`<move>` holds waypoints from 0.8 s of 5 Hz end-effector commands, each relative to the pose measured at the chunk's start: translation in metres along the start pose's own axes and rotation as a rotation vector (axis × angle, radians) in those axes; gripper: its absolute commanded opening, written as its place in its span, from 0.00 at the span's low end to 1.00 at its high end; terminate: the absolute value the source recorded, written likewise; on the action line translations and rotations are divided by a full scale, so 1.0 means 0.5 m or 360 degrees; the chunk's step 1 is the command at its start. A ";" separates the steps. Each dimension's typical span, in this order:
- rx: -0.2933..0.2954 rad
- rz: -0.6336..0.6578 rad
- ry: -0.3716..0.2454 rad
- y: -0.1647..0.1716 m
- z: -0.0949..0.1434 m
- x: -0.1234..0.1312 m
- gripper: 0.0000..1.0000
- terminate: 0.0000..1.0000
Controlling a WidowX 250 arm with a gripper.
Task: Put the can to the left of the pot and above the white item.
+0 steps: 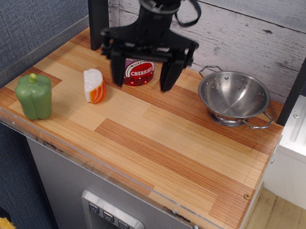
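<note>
Your gripper (141, 74) is hanging over the back of the table (166, 148) with its fingers (168, 75) spread wide and gripping nothing. One finger sits to each side of the can (139, 73), in front of it, neither touching as far as I can see. The can stands upright near the back edge, a bit left of center, label facing you. The pot (234, 97) is off toward the back right corner, well apart from the can. The white item (94, 85) sits closer to the left edge, a little forward of the can and near it. A green pepper (34, 96) stands by the front left corner, well clear of everything else.
</note>
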State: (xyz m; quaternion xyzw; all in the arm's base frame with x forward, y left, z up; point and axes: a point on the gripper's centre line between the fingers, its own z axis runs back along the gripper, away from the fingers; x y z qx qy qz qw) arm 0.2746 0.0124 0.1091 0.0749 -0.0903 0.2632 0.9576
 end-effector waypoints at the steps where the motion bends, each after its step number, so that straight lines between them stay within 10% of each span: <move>1: -0.0328 -0.0348 -0.0197 -0.112 0.075 -0.037 1.00 0.00; 3: -0.0421 -0.0673 -0.0201 -0.188 0.113 -0.103 1.00 0.00; 4: -0.0421 -0.0673 -0.0201 -0.188 0.113 -0.103 1.00 1.00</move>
